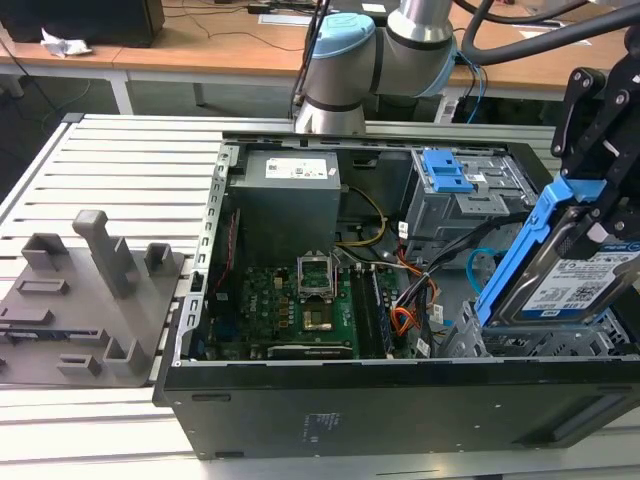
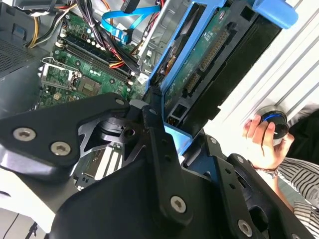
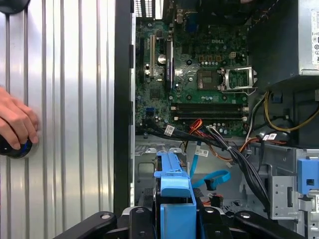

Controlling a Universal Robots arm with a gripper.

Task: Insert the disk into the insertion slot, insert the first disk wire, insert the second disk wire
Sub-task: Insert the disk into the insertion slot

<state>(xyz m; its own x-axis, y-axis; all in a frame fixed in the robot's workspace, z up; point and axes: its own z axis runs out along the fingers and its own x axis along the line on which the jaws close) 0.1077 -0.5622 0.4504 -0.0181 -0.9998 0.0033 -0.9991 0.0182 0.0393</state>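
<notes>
Gripper (image 1: pixel 592 205) clenched on blue-framed disk (image 1: pixel 585 285), tilted steeply, lower edge just above insertion slot (image 1: pixel 520 343)

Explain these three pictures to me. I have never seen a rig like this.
A robot arm works over an open computer case on a slatted table. The exterior view looks on from off the arm; both wrist views come from cameras riding near its gripper. The gripper holds the disk, in its blue carrier, tilted above the insertion slot. The first disk wire and second disk wire lie inside the case. A person's hand rests on a round dark knob on the table.
</notes>
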